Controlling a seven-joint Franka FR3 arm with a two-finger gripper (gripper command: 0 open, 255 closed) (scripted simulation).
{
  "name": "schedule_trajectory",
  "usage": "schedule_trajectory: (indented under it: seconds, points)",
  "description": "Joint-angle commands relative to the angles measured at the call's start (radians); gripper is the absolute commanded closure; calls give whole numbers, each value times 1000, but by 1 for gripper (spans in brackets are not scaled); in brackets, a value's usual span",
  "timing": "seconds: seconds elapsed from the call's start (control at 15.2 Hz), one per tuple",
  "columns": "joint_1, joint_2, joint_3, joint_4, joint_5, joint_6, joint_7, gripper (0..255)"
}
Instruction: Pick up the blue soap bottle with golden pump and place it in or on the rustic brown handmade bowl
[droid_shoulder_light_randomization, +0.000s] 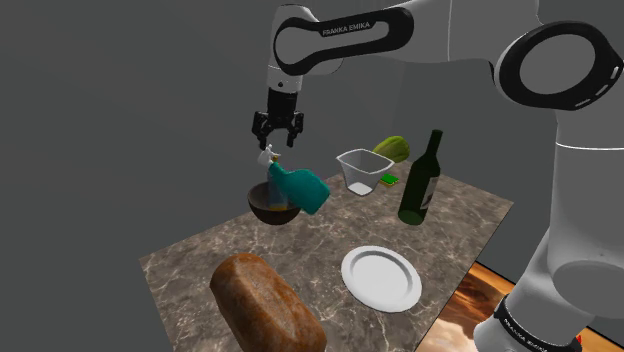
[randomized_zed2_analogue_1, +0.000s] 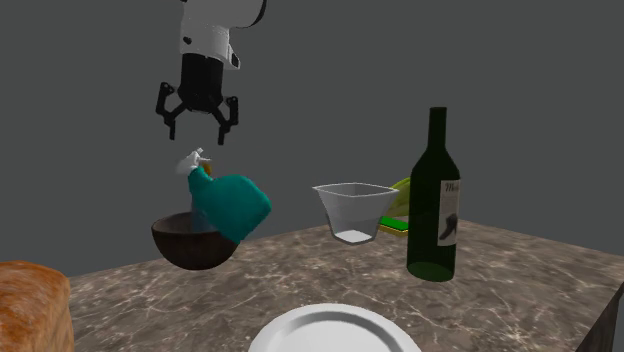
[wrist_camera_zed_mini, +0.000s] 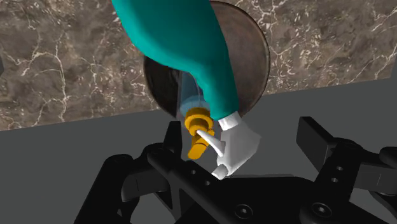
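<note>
The teal spray bottle (droid_shoulder_light_randomization: 300, 188) (randomized_zed2_analogue_1: 232, 205) (wrist_camera_zed_mini: 181, 44) leans tilted in the dark brown bowl (droid_shoulder_light_randomization: 272, 209) (randomized_zed2_analogue_1: 195, 243) (wrist_camera_zed_mini: 251, 48), base sticking out over the rim toward the measuring cup. Its white head and the golden pump of the clear blue soap bottle beside it point up toward the hand. My gripper (droid_shoulder_light_randomization: 278, 143) (randomized_zed2_analogue_1: 198, 132) (wrist_camera_zed_mini: 245, 140) hovers just above the pump, open, fingers spread wide and touching nothing. The bowl stands near the marble table's far left edge in the shoulder view.
A clear measuring cup (droid_shoulder_light_randomization: 363, 170) stands beside the bowl, with a green vegetable (droid_shoulder_light_randomization: 391, 149) behind it and a dark green wine bottle (droid_shoulder_light_randomization: 420, 182) further right. A white plate (droid_shoulder_light_randomization: 381, 277) and a bread loaf (droid_shoulder_light_randomization: 263, 305) lie at the table's near side.
</note>
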Motion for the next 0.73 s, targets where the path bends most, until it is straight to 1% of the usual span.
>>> schedule_trajectory:
  seconds: [0.0, 0.26, 0.66]
  points:
    - [0, 0, 0, 0, 0, 0, 0, 0]
    - [-2, -8, 0, 115, 2, -123, -1, 0]
    - [-2, -8, 0, 115, 2, -123, -1, 0]
